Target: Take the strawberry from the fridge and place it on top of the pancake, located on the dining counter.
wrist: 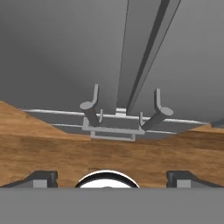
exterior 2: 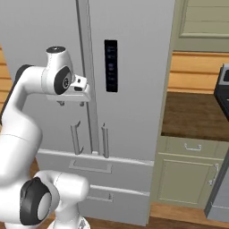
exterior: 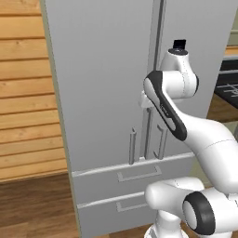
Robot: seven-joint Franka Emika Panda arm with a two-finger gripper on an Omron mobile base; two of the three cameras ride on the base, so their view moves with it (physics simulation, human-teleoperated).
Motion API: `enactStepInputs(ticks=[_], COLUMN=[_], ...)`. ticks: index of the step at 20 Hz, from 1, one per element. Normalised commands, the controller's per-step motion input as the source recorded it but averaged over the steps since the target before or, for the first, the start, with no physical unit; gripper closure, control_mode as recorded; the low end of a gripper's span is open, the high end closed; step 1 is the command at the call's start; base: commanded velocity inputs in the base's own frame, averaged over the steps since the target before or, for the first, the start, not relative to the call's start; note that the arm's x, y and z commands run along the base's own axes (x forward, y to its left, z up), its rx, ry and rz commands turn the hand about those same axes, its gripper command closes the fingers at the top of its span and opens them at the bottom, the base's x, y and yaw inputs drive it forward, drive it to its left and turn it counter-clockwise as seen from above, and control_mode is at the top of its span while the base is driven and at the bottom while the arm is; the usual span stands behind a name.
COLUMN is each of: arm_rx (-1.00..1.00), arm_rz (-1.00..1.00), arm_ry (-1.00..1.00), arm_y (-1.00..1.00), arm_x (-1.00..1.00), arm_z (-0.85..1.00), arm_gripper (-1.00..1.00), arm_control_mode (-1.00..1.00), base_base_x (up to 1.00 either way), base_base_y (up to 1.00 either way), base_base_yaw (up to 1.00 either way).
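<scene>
We face the fridge [exterior: 107, 83], both doors closed, so the strawberry is presumably inside, hidden from us. In the hand view the left door handle [wrist: 90, 107] sits at nine o'clock and the right door handle [wrist: 160, 109] at three o'clock. Our gripper [wrist: 111, 178] is spread wide at six o'clock, holding nothing; we should centre one bar between the fingers before closing and pulling.
</scene>
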Motion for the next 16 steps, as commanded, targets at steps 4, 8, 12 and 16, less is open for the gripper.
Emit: enactStepInputs(ticks=[4, 8, 12, 16], arm_rx=[0.00, 0.00, 0.00, 0.00], arm_rz=[0.00, 0.00, 0.00, 0.00], arm_ry=[0.00, 0.00, 0.00, 0.00], arm_y=[0.00, 0.00, 0.00, 0.00], arm_x=[0.00, 0.00, 0.00, 0.00], arm_z=[0.00, 0.00, 0.00, 0.00], arm_gripper=[-1.00, -1.00, -1.00, -1.00], arm_control_mode=[1.00, 1.00, 1.00, 1.00], base_base_x=[-0.02, 0.00, 0.00, 0.01], base_base_y=[-0.31, -0.37, -0.32, -0.05], base_base_yaw=[0.00, 0.00, 0.00, 0.00])
